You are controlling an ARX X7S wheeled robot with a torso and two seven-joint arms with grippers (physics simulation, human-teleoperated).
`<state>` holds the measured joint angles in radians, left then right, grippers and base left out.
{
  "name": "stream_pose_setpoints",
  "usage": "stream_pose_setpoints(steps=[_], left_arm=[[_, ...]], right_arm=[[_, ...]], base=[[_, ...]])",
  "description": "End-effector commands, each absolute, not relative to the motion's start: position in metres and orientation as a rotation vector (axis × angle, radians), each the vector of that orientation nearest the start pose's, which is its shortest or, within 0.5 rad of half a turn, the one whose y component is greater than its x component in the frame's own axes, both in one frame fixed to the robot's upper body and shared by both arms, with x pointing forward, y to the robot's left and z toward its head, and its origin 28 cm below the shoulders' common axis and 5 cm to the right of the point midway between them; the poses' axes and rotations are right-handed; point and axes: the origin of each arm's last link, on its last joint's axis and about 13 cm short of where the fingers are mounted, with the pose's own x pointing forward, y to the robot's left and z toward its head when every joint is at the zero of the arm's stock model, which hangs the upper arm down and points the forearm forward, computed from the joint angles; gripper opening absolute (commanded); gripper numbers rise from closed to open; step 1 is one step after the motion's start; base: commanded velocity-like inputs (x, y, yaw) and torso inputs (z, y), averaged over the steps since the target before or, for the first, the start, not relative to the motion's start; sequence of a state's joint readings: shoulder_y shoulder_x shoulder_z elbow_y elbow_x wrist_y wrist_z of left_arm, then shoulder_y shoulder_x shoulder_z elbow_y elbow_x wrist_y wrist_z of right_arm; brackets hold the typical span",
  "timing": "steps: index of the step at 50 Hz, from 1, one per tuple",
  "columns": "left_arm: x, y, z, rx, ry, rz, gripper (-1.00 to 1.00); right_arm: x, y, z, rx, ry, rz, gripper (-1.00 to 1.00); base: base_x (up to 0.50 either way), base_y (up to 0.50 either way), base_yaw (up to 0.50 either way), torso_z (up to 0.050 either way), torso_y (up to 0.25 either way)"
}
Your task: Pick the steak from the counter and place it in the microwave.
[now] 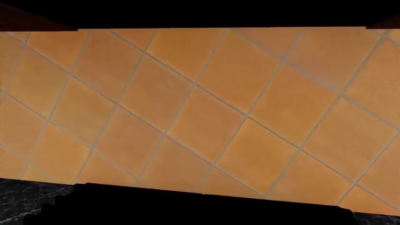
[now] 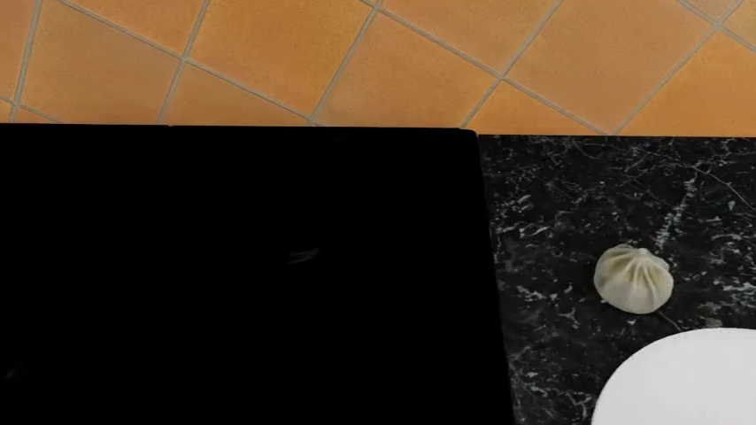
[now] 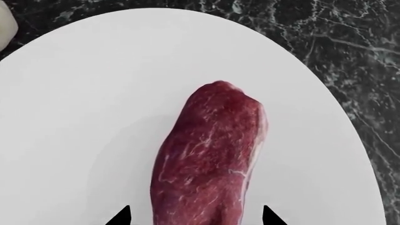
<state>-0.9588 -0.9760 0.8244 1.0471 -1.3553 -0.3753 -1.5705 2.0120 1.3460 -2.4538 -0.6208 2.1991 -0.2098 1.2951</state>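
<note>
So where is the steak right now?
The steak lies on a white plate on the black marble counter, seen in the right wrist view, with the right gripper's fingertips either side of it.

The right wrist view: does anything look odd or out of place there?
Nothing stands out. The deep red raw steak lies on the round white plate, which sits on the black marble-veined counter. The right gripper straddles its near end, jaws open.

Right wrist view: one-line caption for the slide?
Right gripper open astride the raw steak on a white plate on the marbled counter.
</note>
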Motion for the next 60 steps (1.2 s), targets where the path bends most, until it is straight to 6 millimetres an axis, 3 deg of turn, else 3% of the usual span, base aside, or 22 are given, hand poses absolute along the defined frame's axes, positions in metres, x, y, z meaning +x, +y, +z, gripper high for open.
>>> stream_pose_setpoints(steps=[1, 31, 32, 43, 60], left_arm=[[0.142, 0.198, 0.244, -0.012, -0.231, 0.139, 1.00], [0.141, 0.198, 0.240, -0.006, -0.205, 0.139, 1.00], [0.141, 0.198, 0.240, -0.006, -0.205, 0.139, 1.00], [0.141, 0.198, 0.241, -0.006, -0.209, 0.139, 1.00], [0.141, 0.197, 0.239, -0.009, -0.208, 0.140, 1.00]], right_arm=[[0.183, -0.185, 0.206, 0.226, 0.810, -0.668, 1.00], [0.185, -0.190, 0.189, 0.244, 0.849, -0.681, 1.00], [0.185, -0.189, 0.190, 0.248, 0.853, -0.674, -1.00], [0.179, -0.185, 0.205, 0.237, 0.794, -0.632, -1.00], [0.163, -0.173, 0.251, 0.135, 0.581, -0.525, -1.00]], base=[[0.00, 0.00, 0.00, 0.000, 0.000], [0.00, 0.00, 0.00, 0.000, 0.000], [0.00, 0.00, 0.00, 0.000, 0.000], [0.00, 0.00, 0.00, 0.000, 0.000], [0.00, 0.00, 0.00, 0.000, 0.000]])
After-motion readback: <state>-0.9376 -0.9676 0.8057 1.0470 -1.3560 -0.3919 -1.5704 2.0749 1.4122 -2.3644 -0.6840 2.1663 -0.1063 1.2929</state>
